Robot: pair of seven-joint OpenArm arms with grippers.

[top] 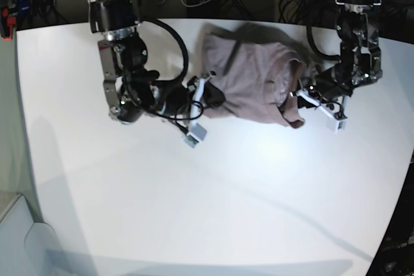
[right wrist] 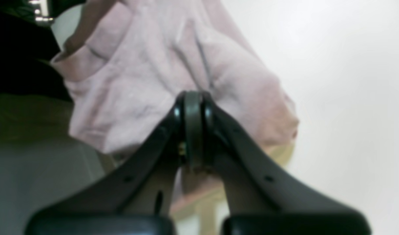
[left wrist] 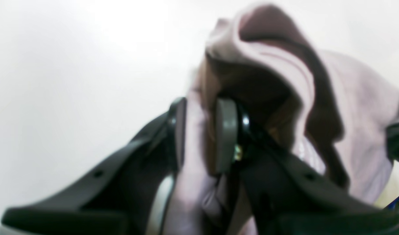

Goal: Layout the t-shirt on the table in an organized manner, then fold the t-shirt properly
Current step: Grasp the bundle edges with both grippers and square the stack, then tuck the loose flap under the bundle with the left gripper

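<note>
— On the far half of the table (top: 213, 211), what lies there?

— The t-shirt (top: 252, 82), a soft mauve cotton heap, wrinkled, with thick folds and a raised hem. The tabletop is glossy white, smooth, with rounded edges.

— And the arms, from left to right in the base view?

— First the right gripper (right wrist: 193, 130), at the shirt's left edge. Its black curved fingers (right wrist: 144, 169) are pressed together; cloth lies just behind the grey pads, but I cannot tell if any is pinched. Then the left gripper (left wrist: 202, 137), at the shirt's right edge: its pads are part open around a fold of fabric.

— Is there room to move?

— Yes, the near part of the table is wide and bare. The back edge is close behind the shirt.
</note>
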